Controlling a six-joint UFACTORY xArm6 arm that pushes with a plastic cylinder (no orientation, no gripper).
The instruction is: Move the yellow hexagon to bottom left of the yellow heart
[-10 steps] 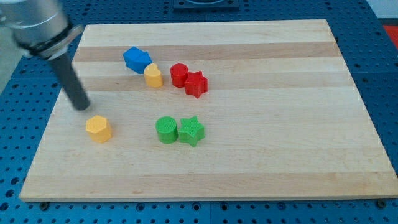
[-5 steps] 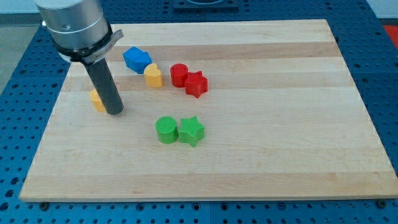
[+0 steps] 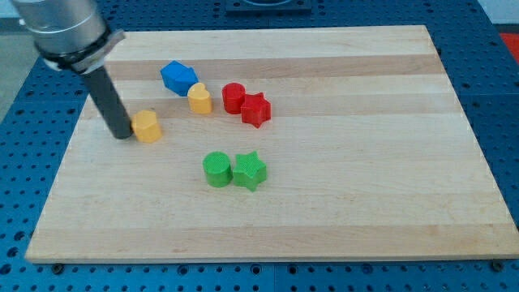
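Observation:
The yellow hexagon (image 3: pixel 147 126) lies on the wooden board (image 3: pixel 340 203) at the view's left, below and left of the yellow heart (image 3: pixel 199 98). My tip (image 3: pixel 122 134) rests on the board right against the hexagon's left side. The dark rod slants up to the view's top left.
A blue block (image 3: pixel 178 78) sits just up-left of the yellow heart. A red cylinder (image 3: pixel 233 97) and a red star (image 3: pixel 256 109) touch each other to the heart's right. A green cylinder (image 3: pixel 216 169) and a green star (image 3: pixel 250 170) sit side by side lower down.
The yellow hexagon has gone up from the lower left and now a little to the right. My tip went round it and now stands at its left side.

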